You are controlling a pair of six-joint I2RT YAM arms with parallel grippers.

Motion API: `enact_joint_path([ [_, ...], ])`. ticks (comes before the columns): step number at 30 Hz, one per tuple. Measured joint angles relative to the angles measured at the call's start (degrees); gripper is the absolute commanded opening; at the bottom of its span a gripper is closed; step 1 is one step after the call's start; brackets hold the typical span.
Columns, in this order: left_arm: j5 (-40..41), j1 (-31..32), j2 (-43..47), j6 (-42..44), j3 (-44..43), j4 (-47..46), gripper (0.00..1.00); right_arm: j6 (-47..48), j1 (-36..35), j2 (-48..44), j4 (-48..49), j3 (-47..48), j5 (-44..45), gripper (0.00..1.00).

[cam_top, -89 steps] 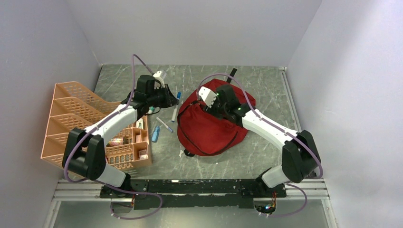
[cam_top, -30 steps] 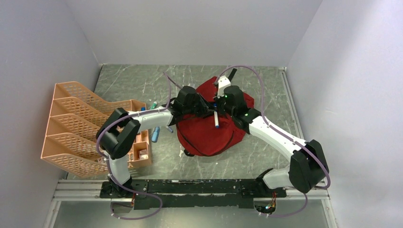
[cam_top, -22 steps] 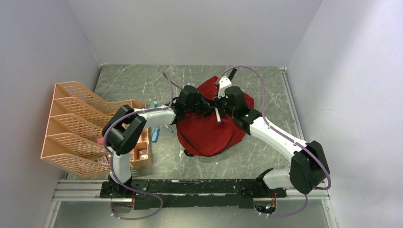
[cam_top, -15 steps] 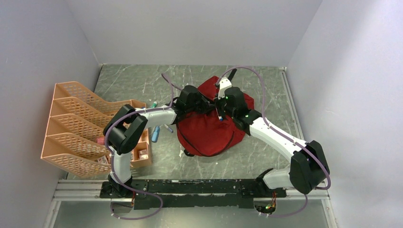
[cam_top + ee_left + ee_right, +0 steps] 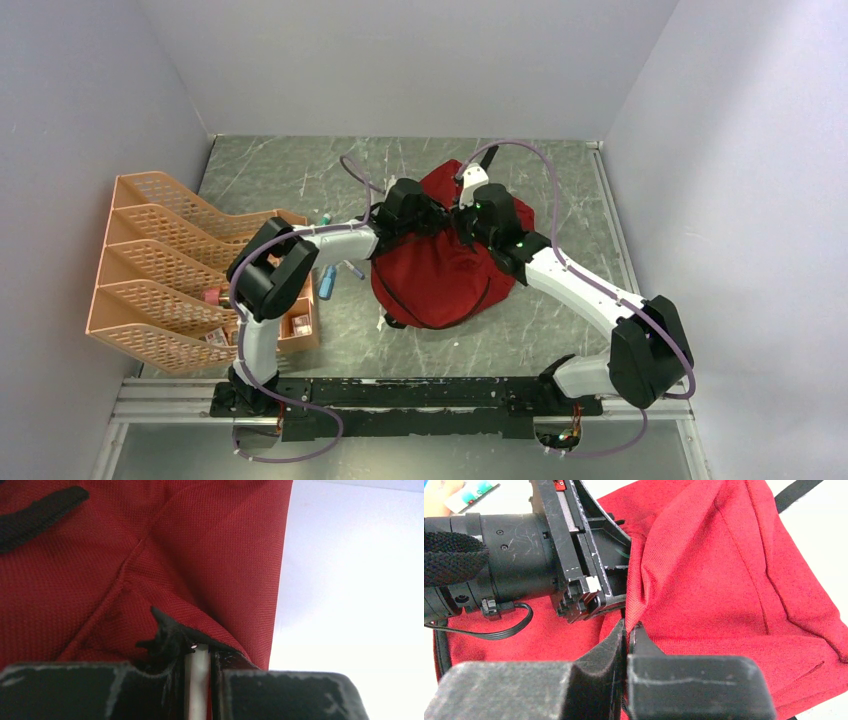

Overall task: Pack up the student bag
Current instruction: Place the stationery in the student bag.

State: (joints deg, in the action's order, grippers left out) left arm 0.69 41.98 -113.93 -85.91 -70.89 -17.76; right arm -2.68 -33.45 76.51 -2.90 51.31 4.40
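The student bag (image 5: pixel 435 280), soft red fabric with black zippers, sits bunched up mid-table. Both grippers meet at its top. My left gripper (image 5: pixel 196 666) is shut on a white pen (image 5: pixel 196 680), and the pen's front end is tucked under the black zipper edge (image 5: pixel 165 635) of the bag's opening. From above, the left gripper (image 5: pixel 437 220) hides the pen. Close beside it, my right gripper (image 5: pixel 628 628) is shut, pinching the red fabric rim of the bag; it shows from above too (image 5: pixel 463 222). The bag's inside is hidden.
An orange mesh organiser (image 5: pixel 160 250) stands at the left with small items in its front bins. A few pens (image 5: pixel 326 281) lie on the table between the organiser and the bag. A black strap (image 5: pixel 488 155) sticks out behind the bag.
The left arm swung from the pens to the bag top with the white pen. Over the last second the pen slid down from plain view into the bag's opening. The right gripper closed on the bag's rim.
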Motion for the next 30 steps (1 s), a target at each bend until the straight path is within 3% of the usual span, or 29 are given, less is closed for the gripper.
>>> enact_joint_path([
  [6, 0.7, 0.17, -0.31, 1.18, -1.25, 1.09, 0.37, -0.13, 0.02, 0.0, 0.31, 0.0, 0.07, 0.0],
  [12, 0.0, 0.11, -0.31, 3.19, -1.07, 1.4, 0.53, -0.28, 0.04, -0.31, 1.07, -0.35, 0.35, 0.0],
  [19, -0.87, -0.37, 2.27, 4.15, 2.21, 1.38, 0.56, -0.55, 0.02, -0.7, 1.18, -0.76, 0.07, 0.0],
  [30, -5.05, -1.44, 12.35, 12.24, 9.73, 3.98, 0.48, -0.66, 0.02, -2.14, 1.36, -2.01, 0.04, 0.0],
])
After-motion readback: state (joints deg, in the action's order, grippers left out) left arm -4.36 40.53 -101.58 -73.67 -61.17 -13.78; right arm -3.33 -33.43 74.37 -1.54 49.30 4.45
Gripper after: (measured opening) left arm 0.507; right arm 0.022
